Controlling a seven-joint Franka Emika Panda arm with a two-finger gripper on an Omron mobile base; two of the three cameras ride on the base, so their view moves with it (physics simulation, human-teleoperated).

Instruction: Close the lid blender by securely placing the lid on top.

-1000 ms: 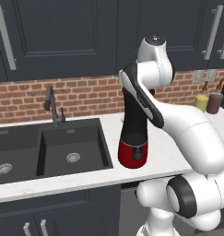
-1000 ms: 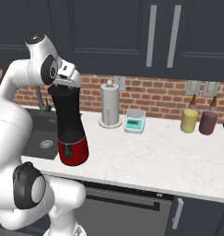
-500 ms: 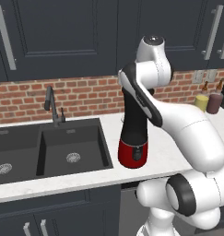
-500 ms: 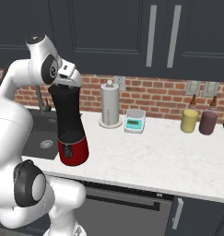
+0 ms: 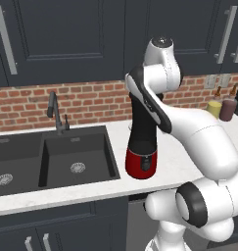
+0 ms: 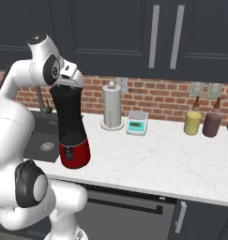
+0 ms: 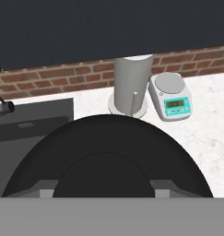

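Note:
The blender stands on the white counter just right of the sink, a tall black jar on a glossy red base. My gripper hovers right at the top of the jar. In the hand view the round black lid spreads wide below the hand, and my gripper is shut on it, one fingertip at each side. From the base views the lid lies level with the jar's rim; whether it is fully seated I cannot tell. The arm's forearm hides the jar's top in the left base view.
A dark double sink with a faucet lies left of the blender. Behind it to the right stand a paper towel holder and a small white scale. A yellow bottle and a maroon bottle stand far right. Dark cabinets hang overhead.

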